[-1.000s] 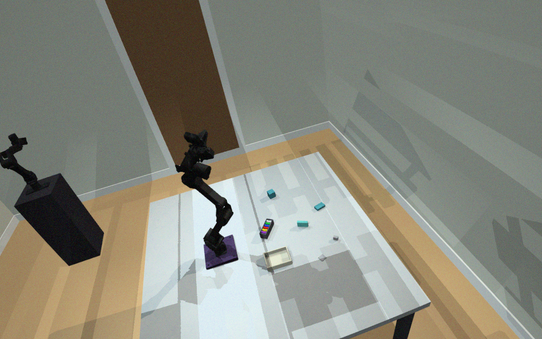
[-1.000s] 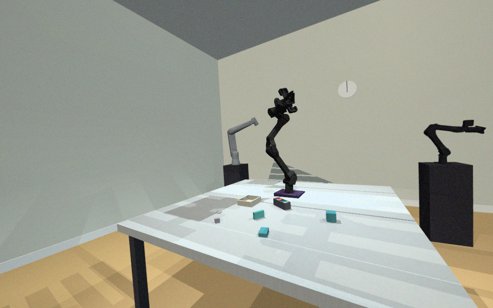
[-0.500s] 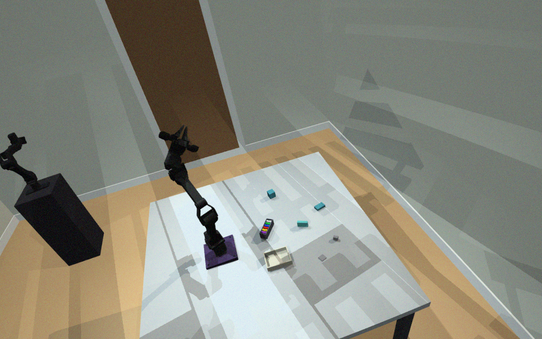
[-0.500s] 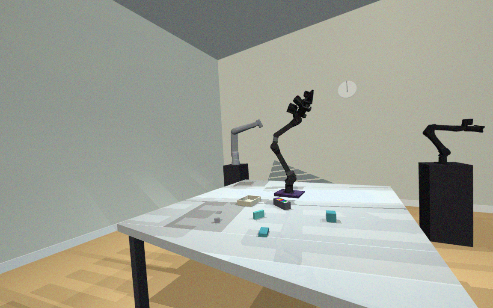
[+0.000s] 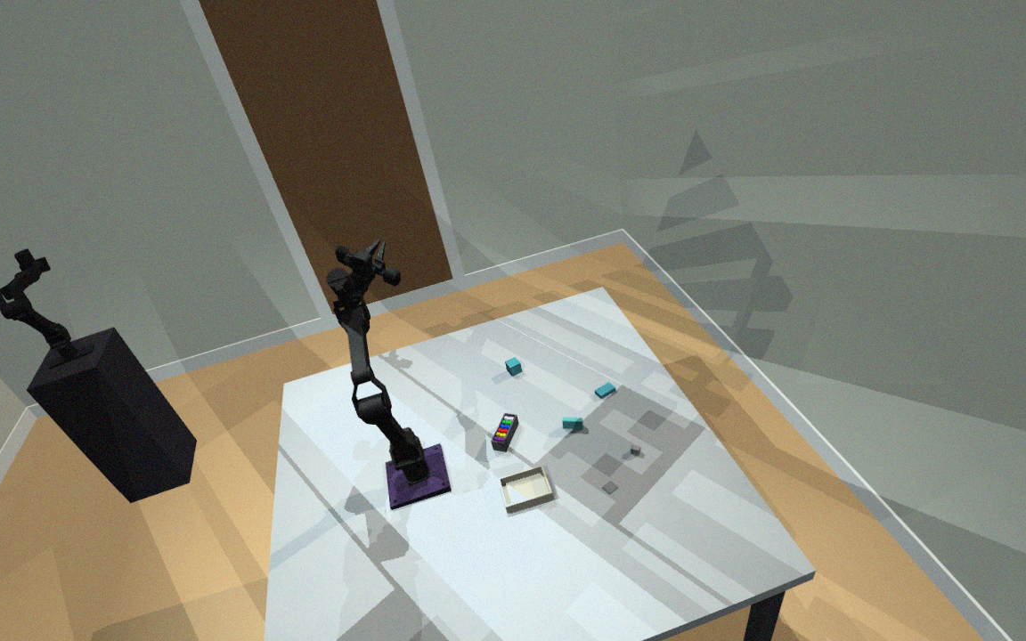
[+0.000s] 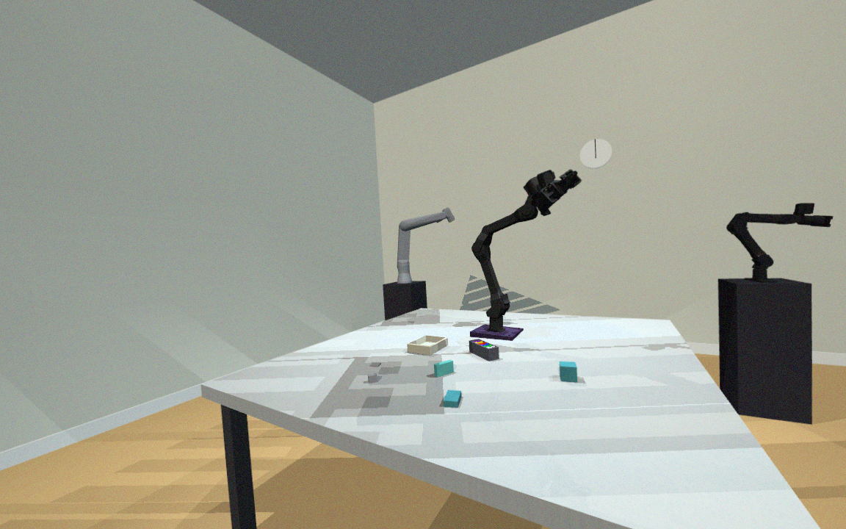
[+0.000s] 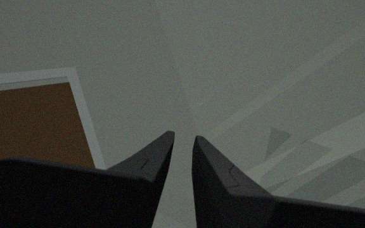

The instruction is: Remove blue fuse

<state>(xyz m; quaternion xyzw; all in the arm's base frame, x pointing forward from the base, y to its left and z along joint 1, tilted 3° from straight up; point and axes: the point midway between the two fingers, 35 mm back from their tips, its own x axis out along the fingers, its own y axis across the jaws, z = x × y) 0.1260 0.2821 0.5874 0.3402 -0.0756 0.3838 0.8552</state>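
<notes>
The gripper (image 5: 377, 253) was seen raised high above the desk's far edge, behind the arm's base (image 5: 418, 481), and aimed up and away from the desk. In the wrist view only wall was framed between the fingertips, which were drawn nearly together with a narrow gap and nothing between them; the gripper was judged closed and empty.

The fuse block (image 5: 505, 431) was found on the desk (image 5: 660, 549) just beyond the base, toward the desk's middle, with its long axis running roughly from the near edge toward the far edge. The blue fuse was taken to be still seated in the row of coloured fuses, though too small to be singled out. The tray (image 5: 526, 488) lay close beside the block, toward the near edge.

The block was thus placed well below and in front of the gripper, on the opposite side from where the fingers pointed. It was judged that the wrist would have to be swung over and down, and the fingers reopened, before any grasp.
</notes>
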